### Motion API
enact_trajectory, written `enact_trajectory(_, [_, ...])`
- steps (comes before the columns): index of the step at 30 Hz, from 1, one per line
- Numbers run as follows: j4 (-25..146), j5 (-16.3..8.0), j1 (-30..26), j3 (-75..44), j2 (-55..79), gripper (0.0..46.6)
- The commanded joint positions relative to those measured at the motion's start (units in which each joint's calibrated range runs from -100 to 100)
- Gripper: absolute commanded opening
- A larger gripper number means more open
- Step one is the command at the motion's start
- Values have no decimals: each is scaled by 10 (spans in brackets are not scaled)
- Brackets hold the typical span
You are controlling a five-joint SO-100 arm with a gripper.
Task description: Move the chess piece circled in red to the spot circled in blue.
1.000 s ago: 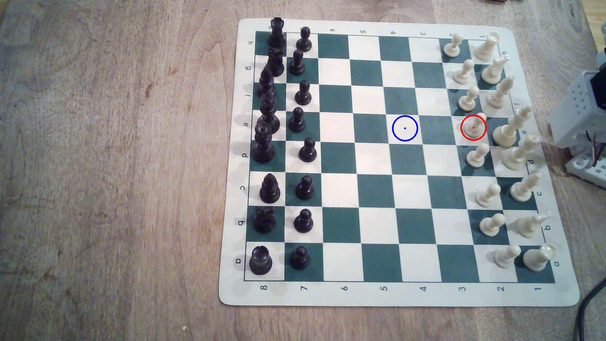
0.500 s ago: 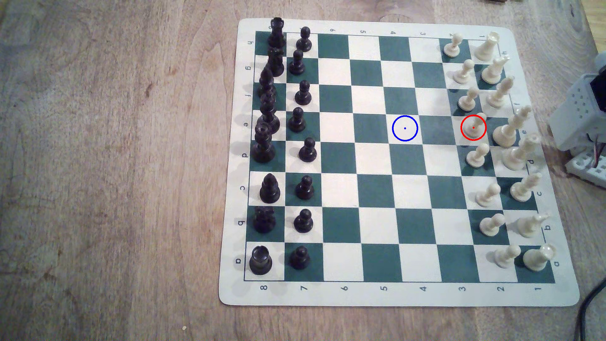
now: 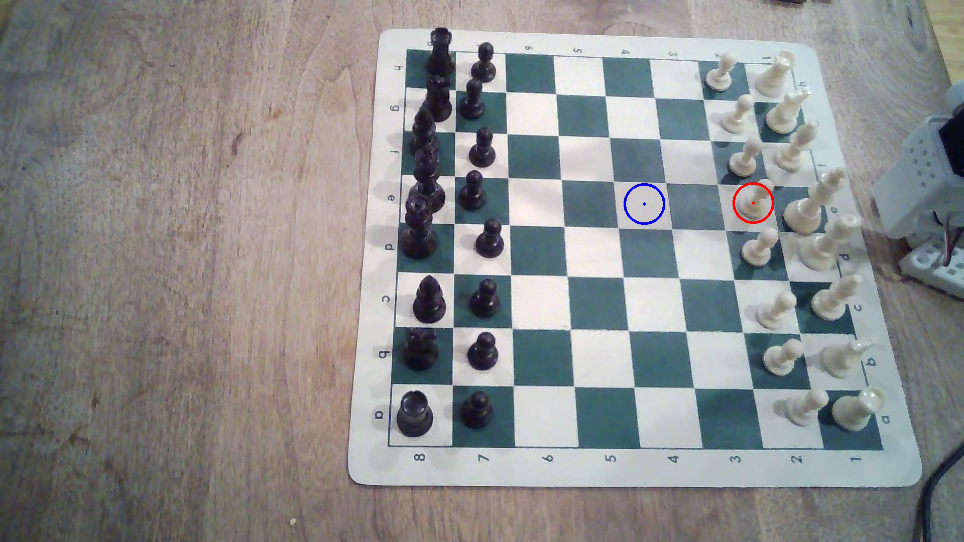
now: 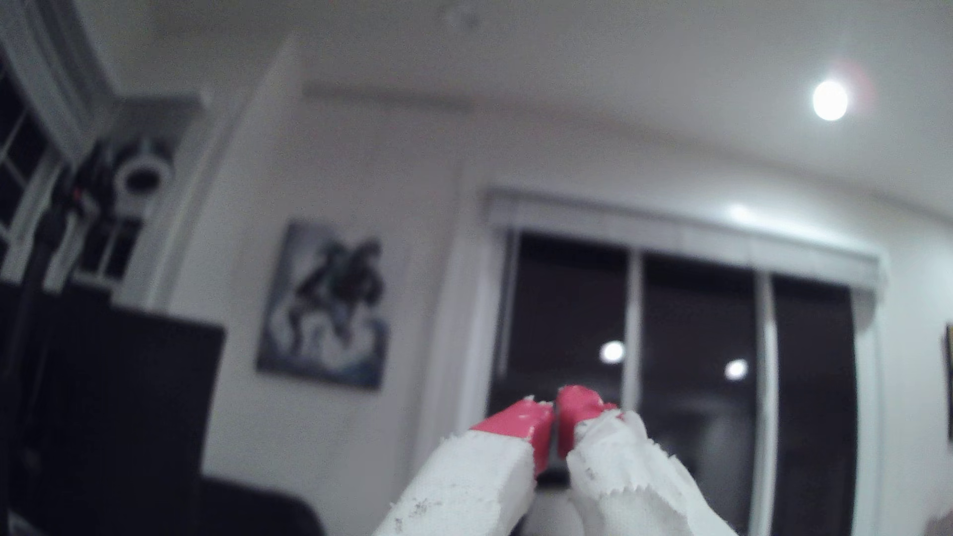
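Exterior view: the chess piece circled in red (image 3: 755, 200), a cream pawn, stands upright on a light square w/ the red ring, right-centre of the frame, in the column of cream pawns, just beside the tall cream king (image 3: 814, 203) on its right. The spot circled in blue (image 3: 644, 204) is a bare light square in the same row, two squares toward frame left, w/ one dark square between; nothing stands on it. Board (image 3: 631, 471) lies flat on the wood worktop (image 3: 156, 260); black pieces line the board's left side, well apart from both marks. Arm's white base and lower link (image 3: 923, 177) sit at the far right edge of the frame, off the board, so the pawn lies to frame left of the arm, past the back-rank cream pieces. Wrist view: pincer (image 4: 556, 407) points up at a room wall & dark window (image 4: 696, 335), not at the board; red tips are pressed together w/ barely a slit, white tape wrapped behind them, nothing held. Judgement: task not started, pawn untouched. Next move needs the arm to swing down & over the tall cream back row, open up, and drop on the pawn's vertical axis from above; a low approach risks clipping the king or the neighbour pawns (image 3: 759, 247).
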Motion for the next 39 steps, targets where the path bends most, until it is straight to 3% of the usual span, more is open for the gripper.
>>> enact_trajectory(1, [152,-15,5,-51,1,1])
enact_trajectory(4, [373,-18,49,-113,1,1])
enact_trajectory(8, [493,-87,36,-121,8,1])
enact_trajectory(12, [665,-126,56,-159,40,1])
enact_trajectory(16, [769,-131,75,-165,50,1])
enact_trajectory(18, [851,-146,74,-199,85,2])
enact_trajectory(24, [932,-187,56,-235,203,62])
enact_trajectory(26, [933,-206,40,-237,247,113])
enact_trajectory(31, [914,-218,31,-232,309,119])
enact_trajectory(34, [900,-217,29,-215,346,154])
enact_trajectory(39, [891,-209,33,-211,400,147])
